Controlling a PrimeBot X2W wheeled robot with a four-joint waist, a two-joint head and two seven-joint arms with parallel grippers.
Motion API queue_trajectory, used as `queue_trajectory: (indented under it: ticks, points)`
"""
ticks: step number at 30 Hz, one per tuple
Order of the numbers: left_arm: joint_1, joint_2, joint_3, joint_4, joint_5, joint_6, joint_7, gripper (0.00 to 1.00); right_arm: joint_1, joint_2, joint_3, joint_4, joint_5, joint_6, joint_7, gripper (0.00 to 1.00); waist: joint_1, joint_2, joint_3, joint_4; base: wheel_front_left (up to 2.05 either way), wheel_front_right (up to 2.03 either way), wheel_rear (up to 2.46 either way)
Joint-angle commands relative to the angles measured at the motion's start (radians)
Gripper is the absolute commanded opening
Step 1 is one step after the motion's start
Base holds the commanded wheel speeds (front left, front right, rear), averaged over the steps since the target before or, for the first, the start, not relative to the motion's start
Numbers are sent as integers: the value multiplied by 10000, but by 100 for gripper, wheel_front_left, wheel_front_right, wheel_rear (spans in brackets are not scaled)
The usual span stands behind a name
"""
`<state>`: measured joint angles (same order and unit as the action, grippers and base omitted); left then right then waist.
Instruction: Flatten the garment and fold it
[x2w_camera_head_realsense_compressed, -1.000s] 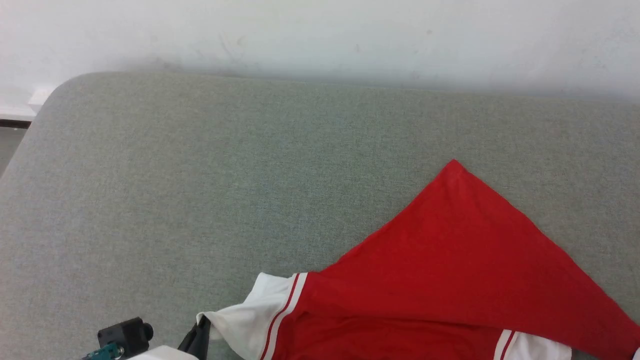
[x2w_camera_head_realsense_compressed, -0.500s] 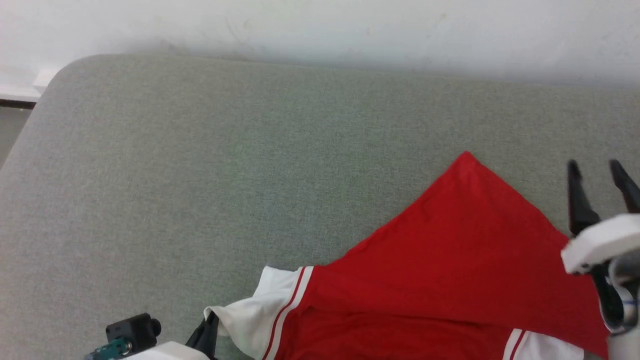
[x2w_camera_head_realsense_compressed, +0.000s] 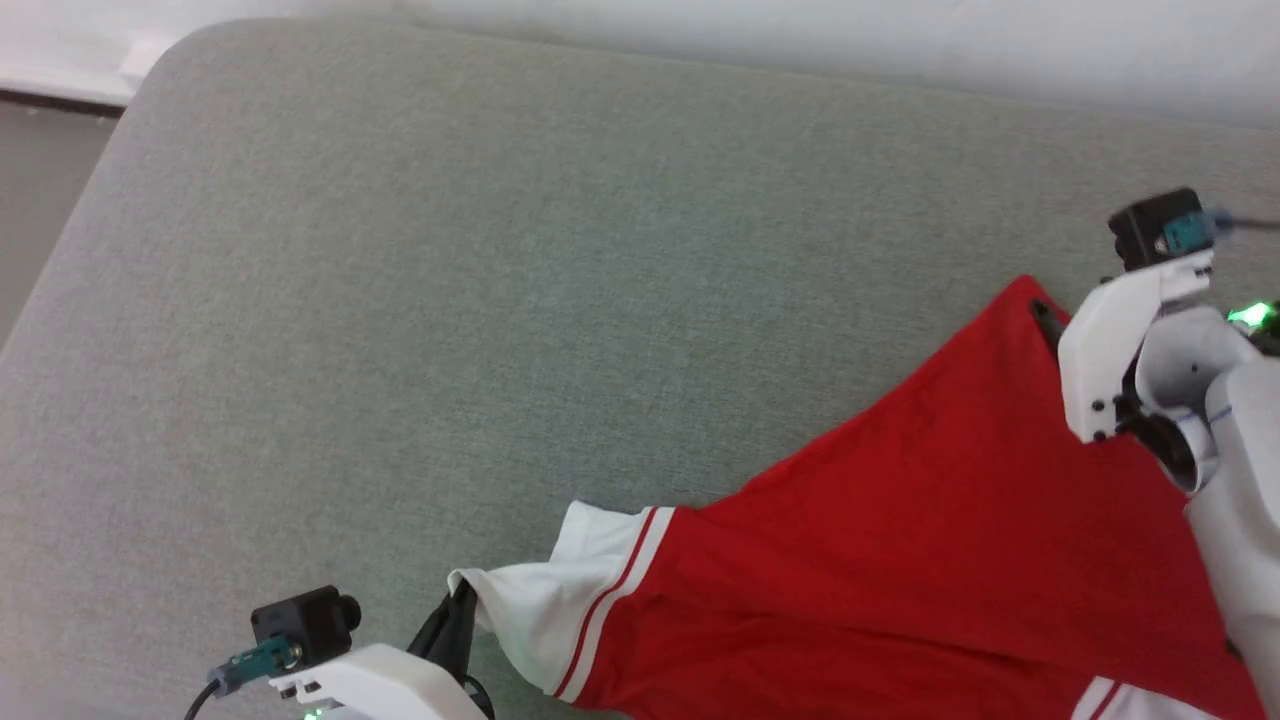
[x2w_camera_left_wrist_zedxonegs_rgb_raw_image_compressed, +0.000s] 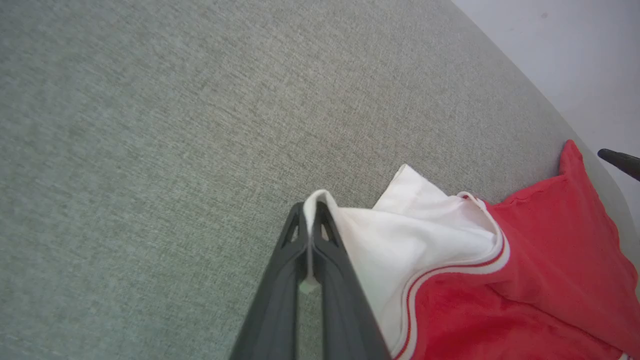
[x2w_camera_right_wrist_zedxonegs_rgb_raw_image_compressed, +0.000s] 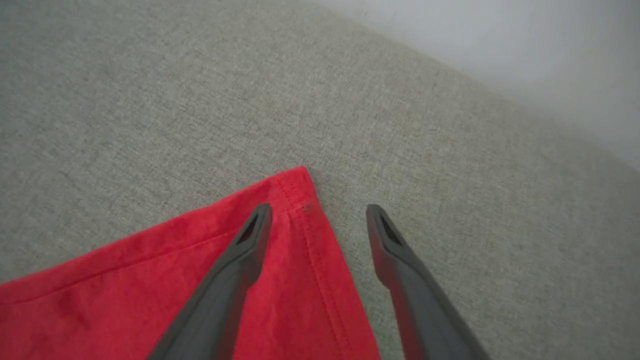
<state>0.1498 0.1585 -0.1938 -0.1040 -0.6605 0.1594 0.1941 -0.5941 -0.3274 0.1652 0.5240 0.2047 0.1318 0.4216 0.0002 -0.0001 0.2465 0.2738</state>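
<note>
Garment (x2w_camera_head_realsense_compressed: 900, 540) lies on padded surface (x2w_camera_head_realsense_compressed: 500, 300), at near right of head view. Far corner (x2w_camera_right_wrist_zedxonegs_rgb_raw_image_compressed: 295, 182) points toward wall (x2w_camera_head_realsense_compressed: 900, 40), which runs behind surface. Sleeve (x2w_camera_head_realsense_compressed: 545, 610) sticks out at garment's left side. Left gripper (x2w_camera_left_wrist_zedxonegs_rgb_raw_image_compressed: 311, 207) at near left, fingers pinching sleeve edge. Right gripper (x2w_camera_right_wrist_zedxonegs_rgb_raw_image_compressed: 319, 209) at right, over far corner, fingers spread: one above cloth, other above bare surface just beside hem. Floor strip (x2w_camera_head_realsense_compressed: 40, 160) beyond surface's far-left corner.

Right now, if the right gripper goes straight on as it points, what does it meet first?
Probably the red corner of the garment, between the fingertips of the open right gripper, with the grey cushion beneath; depth is unclear.
</note>
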Motion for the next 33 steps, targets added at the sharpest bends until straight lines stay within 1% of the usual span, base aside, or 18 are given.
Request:
queue_trajectory:
  ticks: [1, 5, 9, 10, 11, 12, 13, 15, 18, 24, 27, 30, 33]
  points:
    - [-212, -60, -43, 94, -42, -70, -79, 0, -410, -95, 155, 308, 88, -11, 456, 100, -2, 1, 403, 393, 0, 0, 0]
    - [-340, -175, -157, 266, -68, -161, -187, 0, -1108, -274, 608, 911, 120, -11, 1538, 100, -2, 1, 645, 616, 0, 0, 0]
    - [-430, -238, -224, 440, -79, -217, -288, 0, -1517, -329, 855, 1483, 53, -11, 2506, 100, -2, 1, 750, 694, 0, 0, 0]
    - [-445, -248, -236, 477, -83, -223, -302, 0, -1556, -289, 789, 1671, 82, -11, 2843, 86, -2, 1, 750, 695, 0, 0, 0]
    - [-454, -256, -244, 508, -87, -226, -317, 0, -1590, -244, 721, 1788, 85, -11, 3087, 44, -2, 1, 744, 691, 0, 0, 0]
    - [-459, -265, -248, 534, -90, -224, -335, 0, -1609, -202, 650, 1839, 52, -11, 3208, 24, -2, 1, 729, 678, 0, 0, 0]
    - [-460, -272, -245, 560, -95, -217, -353, 0, -1591, -146, 589, 1850, 15, -11, 3245, 0, -2, 1, 698, 652, 0, 0, 0]
    - [-456, -268, -239, 611, -103, -213, -375, 0, -1457, 19, 393, 1724, 68, -11, 2907, 0, -2, 1, 582, 579, 0, 0, 0]
    - [-442, -206, -215, 643, -105, -208, -373, 0, -1009, 181, 73, 1440, 118, -11, 1906, 0, -2, 1, 337, 443, 0, 0, 0]
    - [-133, 38, -43, 536, -86, -65, -335, 0, 299, 826, -492, 370, 452, -11, -1226, 0, -2, 1, -325, -230, 0, 0, 0]
    - [-1, 148, 8, 431, -80, -2, -271, 0, 1140, 1140, -806, -174, 437, -11, -2734, 0, -2, 1, -713, -570, 0, 0, 0]
    - [143, 261, 83, 290, -85, 78, -203, 0, 2042, 1522, -1228, -759, 362, -11, -3875, 0, -2, 1, -1072, -923, 0, 0, 0]
    - [297, 385, 148, 158, -69, 151, -147, 0, 2994, 1860, -1588, -1444, 317, -11, -4594, 0, -2, 1, -1367, -1238, 0, 0, 0]
